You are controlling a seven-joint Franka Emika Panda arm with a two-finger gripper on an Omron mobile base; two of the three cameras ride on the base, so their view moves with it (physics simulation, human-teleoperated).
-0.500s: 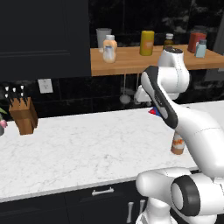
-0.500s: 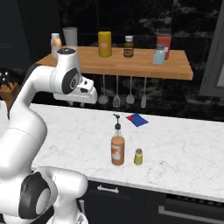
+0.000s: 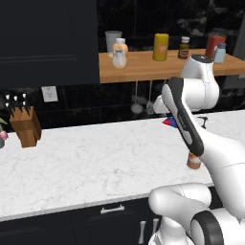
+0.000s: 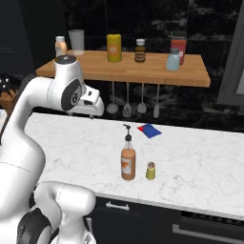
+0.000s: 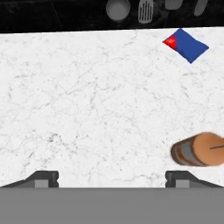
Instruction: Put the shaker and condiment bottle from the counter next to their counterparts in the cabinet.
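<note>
I count two task items on the white marble counter (image 4: 200, 157), both in the lower middle of the right base view: one tall slim orange-brown condiment bottle (image 4: 127, 164) with a white label and dark neck, and one tiny yellow-green shaker (image 4: 150, 170) with a grey cap just beside it, to its right, apart. One blue and red pouch (image 4: 149, 130) lies farther back on the counter.

On the light-brown wooden cabinet shelf (image 4: 190, 75) across the top I count six things: one squat orange-and-white bottle (image 4: 60, 46) at far left, one grey cup (image 4: 76, 42), one yellow can (image 4: 114, 47), one small dark brown bottle (image 4: 139, 50), one red container (image 4: 178, 47), and one pale blue shaker (image 4: 173, 59) with a silver cap in front of it.

My pincer (image 5: 112, 178) is spread wide with nothing between its two tips, above bare marble; the condiment bottle sits at the right edge of the hand view.
</note>
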